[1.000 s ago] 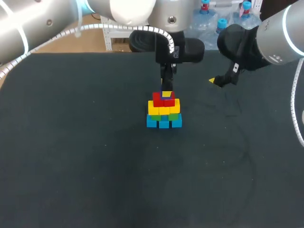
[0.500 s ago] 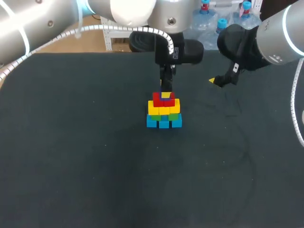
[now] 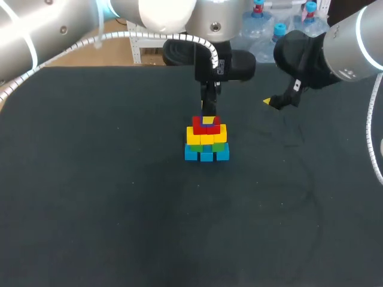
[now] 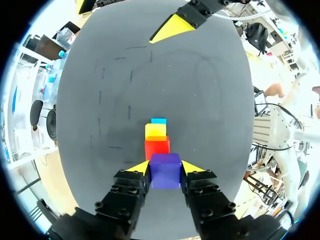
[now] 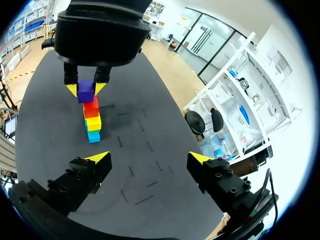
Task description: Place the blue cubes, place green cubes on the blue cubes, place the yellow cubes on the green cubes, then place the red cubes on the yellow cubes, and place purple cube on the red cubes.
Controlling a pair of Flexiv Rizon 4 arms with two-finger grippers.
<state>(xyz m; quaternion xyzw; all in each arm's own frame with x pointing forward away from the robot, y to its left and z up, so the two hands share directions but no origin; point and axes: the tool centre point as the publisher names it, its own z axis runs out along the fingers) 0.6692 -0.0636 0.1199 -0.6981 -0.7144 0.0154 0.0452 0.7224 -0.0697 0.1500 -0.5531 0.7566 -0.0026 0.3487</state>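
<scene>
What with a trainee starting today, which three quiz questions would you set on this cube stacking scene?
1. True or false: the right gripper holds a cube.
2. Which cubes form the bottom layer of the stack? A red, B blue, C yellow.
3. Fill in: the left gripper is shut on the ___ cube.
Key: 1 false, it is open; 2 B, the blue cubes; 3 purple, the purple cube.

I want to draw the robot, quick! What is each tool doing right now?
Left tool: shut on the purple cube.
Right tool: open, holding nothing.
</scene>
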